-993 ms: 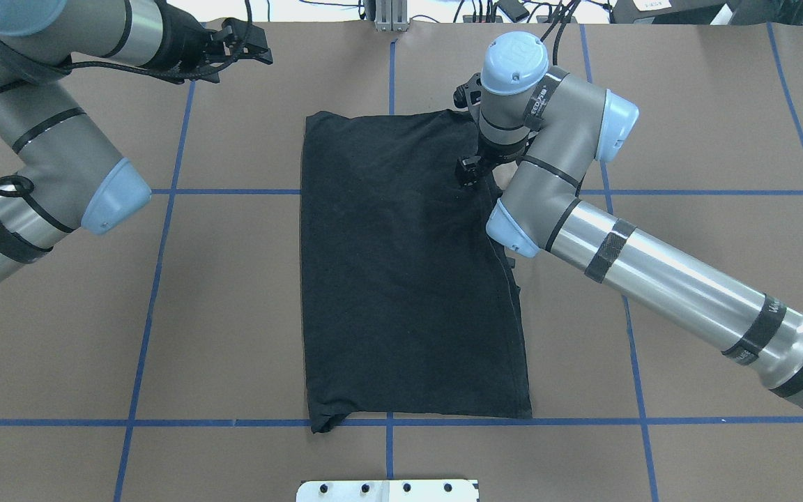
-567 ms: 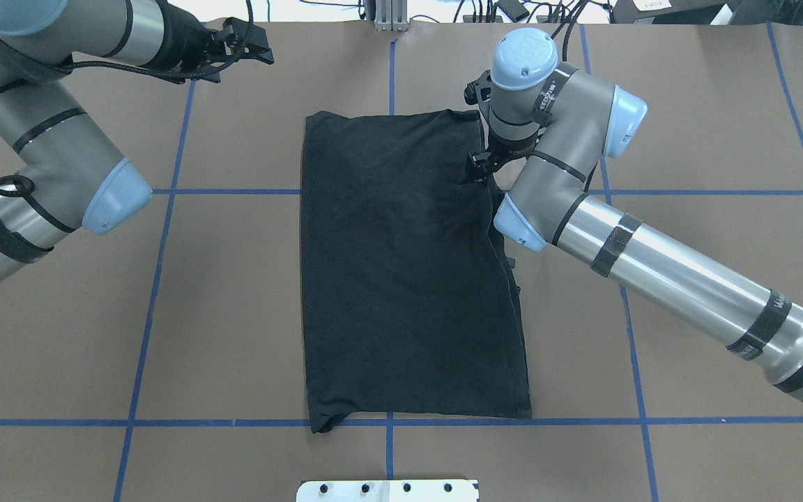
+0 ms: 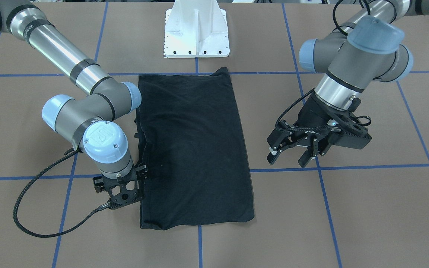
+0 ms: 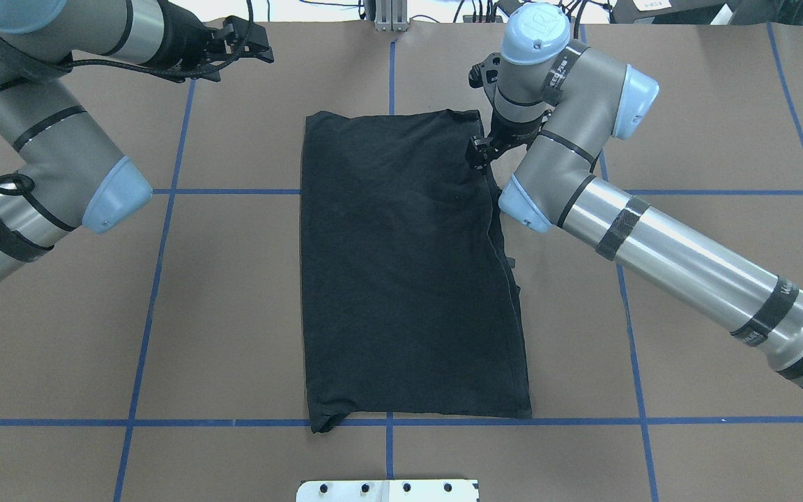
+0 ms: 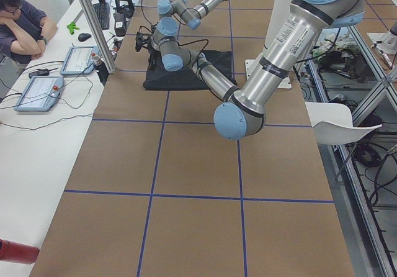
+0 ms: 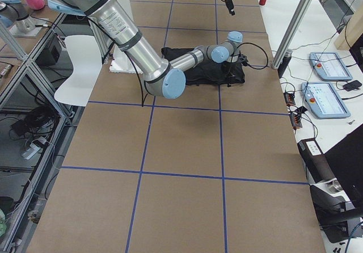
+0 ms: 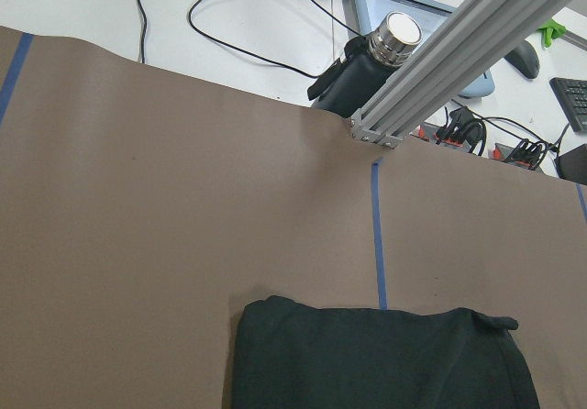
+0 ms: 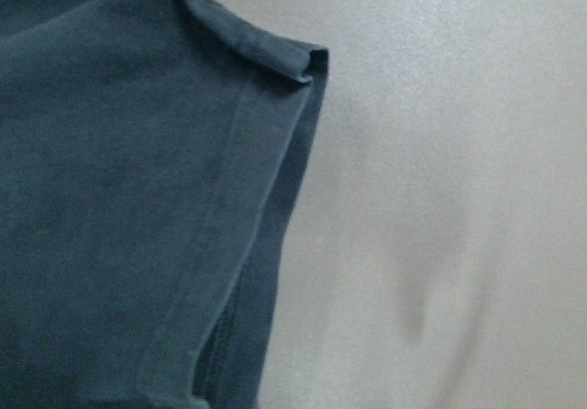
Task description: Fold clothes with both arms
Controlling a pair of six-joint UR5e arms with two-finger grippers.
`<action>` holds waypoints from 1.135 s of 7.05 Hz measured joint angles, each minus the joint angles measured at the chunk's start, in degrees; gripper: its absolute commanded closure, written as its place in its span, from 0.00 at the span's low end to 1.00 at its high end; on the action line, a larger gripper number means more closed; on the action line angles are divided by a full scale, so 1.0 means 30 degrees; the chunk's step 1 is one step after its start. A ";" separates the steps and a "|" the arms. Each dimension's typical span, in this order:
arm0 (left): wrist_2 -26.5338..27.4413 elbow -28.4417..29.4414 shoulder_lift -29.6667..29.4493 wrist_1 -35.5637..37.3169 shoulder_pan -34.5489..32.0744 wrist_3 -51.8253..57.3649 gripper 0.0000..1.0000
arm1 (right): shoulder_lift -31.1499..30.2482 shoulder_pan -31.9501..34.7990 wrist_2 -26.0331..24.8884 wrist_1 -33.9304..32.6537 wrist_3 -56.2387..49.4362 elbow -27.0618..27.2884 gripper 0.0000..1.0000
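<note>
The black T-shirt [image 4: 408,279] lies flat as a folded rectangle mid-table, also seen in the front view [image 3: 192,149] and at the bottom of the left wrist view [image 7: 385,363]. My right gripper [image 4: 477,155] points down at the shirt's right edge near its far corner [image 3: 122,203]. Its fingers can be seen in the front view, and it is open. The right wrist view shows the shirt's hemmed edge [image 8: 119,198] lying flat on the table. My left gripper [image 3: 289,160] hangs open and empty above bare table, well to the left of the shirt [image 4: 262,50].
A white pedestal plate [image 3: 196,33] stands at the robot's side of the table. Blue tape lines [image 4: 164,279] grid the brown surface. An aluminium post [image 7: 459,51] and a bottle [image 7: 390,47] stand at the far edge. A person [image 5: 18,16] sits at a side table.
My right gripper has moved along the shirt's right edge toward the far corner and slightly outward. The shirt and the left arm have stayed put.
</note>
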 measured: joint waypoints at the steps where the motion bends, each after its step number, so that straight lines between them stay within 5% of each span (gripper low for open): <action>1: -0.0002 -0.0004 0.0007 0.0003 -0.0028 0.0000 0.00 | -0.0439 -0.0055 0.0624 -0.0544 0.0739 0.1409 0.00; 4: -0.0011 -0.0120 0.0093 0.0004 -0.0079 0.0000 0.00 | -0.1596 -0.0866 0.1566 -0.3306 0.2033 0.4875 0.00; 8: -0.0005 -0.0165 0.0130 0.0023 -0.0065 0.0000 0.00 | -0.2221 -0.1843 0.1777 -0.3923 0.2352 0.4781 0.00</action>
